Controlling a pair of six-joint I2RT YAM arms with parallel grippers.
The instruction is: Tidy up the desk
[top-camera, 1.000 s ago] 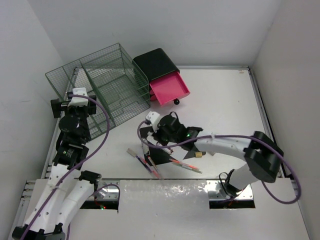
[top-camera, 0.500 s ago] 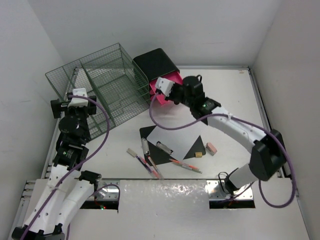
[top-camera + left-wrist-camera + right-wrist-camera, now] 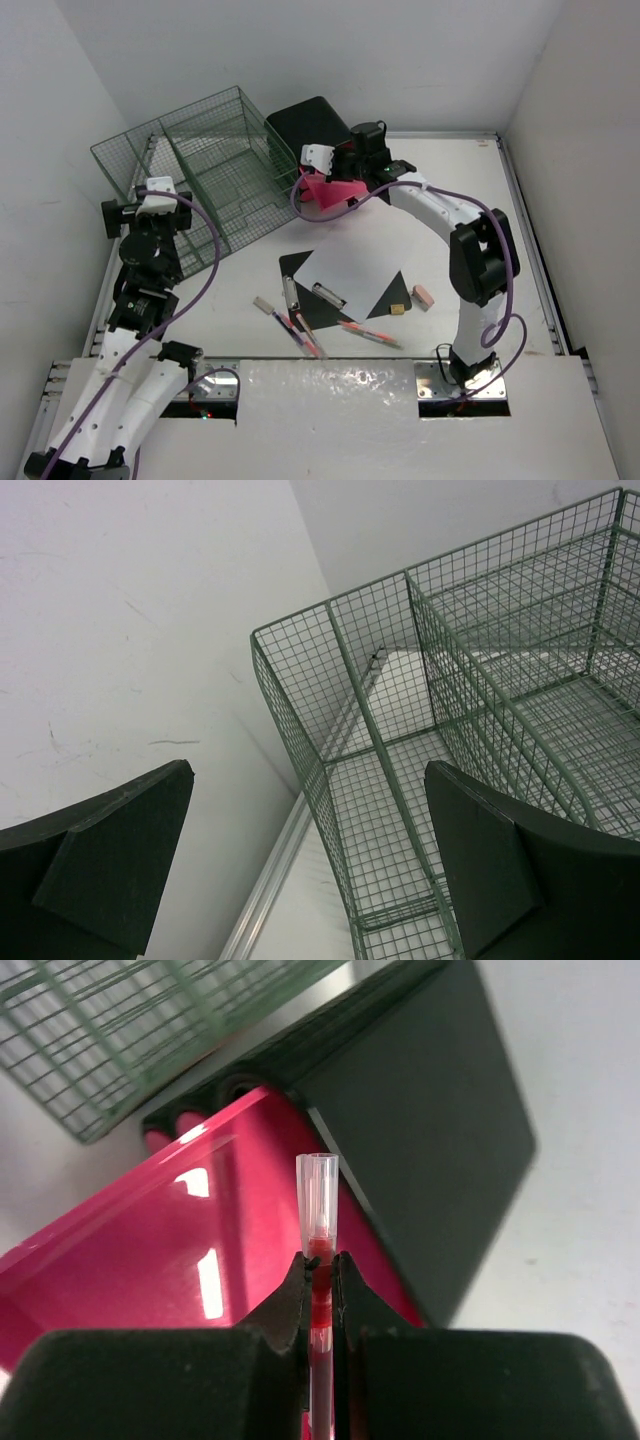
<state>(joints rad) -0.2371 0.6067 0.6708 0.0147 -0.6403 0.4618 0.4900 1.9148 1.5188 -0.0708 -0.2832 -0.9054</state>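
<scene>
Table (image 3: 445,160): white top filling the middle of the overhead view, metal rails down its left and right sides, both arm bases at its lower edge.
Right hand (image 3: 319,1265): at the upper middle of the overhead view, fingers pressed together on a red pen (image 3: 318,1200), held above the pink drawer (image 3: 340,192).
Red pen: upright in the wrist view, its clear end standing out above the fingertips.
Pink drawer: standing open from the black box (image 3: 310,125), directly beyond the pen in the wrist view.
Left hand (image 3: 307,820): at the left of the overhead view, fingers spread wide with nothing between them, facing the green wire rack (image 3: 200,160).
Green wire rack: upper left of the table, just beside the black box.
Paper sheet (image 3: 350,275): white with black corners, flat at the centre.
Loose pens (image 3: 300,330): lower centre, along the sheet's lower edge.
Small blocks (image 3: 422,295): one pink, one tan, just right of the sheet.
</scene>
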